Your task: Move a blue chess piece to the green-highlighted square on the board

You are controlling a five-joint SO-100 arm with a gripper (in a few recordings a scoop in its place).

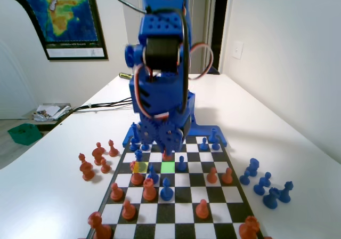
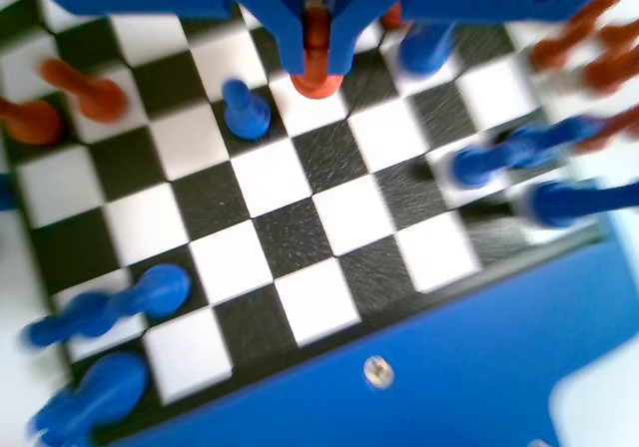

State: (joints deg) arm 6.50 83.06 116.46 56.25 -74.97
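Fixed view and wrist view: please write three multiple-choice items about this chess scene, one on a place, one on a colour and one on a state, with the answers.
1. In the fixed view, where does the bright green highlighted square lie relative to the yellow highlighted square?
A. To its right, in the same row
B. To its left, in the same row
C. In the nearest row, in front of it

2. What colour is the small plastic chess piece between the jaws of the blue two-finger gripper?
A. Blue
B. Orange
C. Green

3. How do the jaws stand?
A. Wide open, nothing between them
B. Closed on a cable
C. Closed on the chess piece

Answers:
1 A: green shows to the right of yellow, level with it.
2 B: the wrist view shows an orange stem and base.
3 C: both jaws press its sides.
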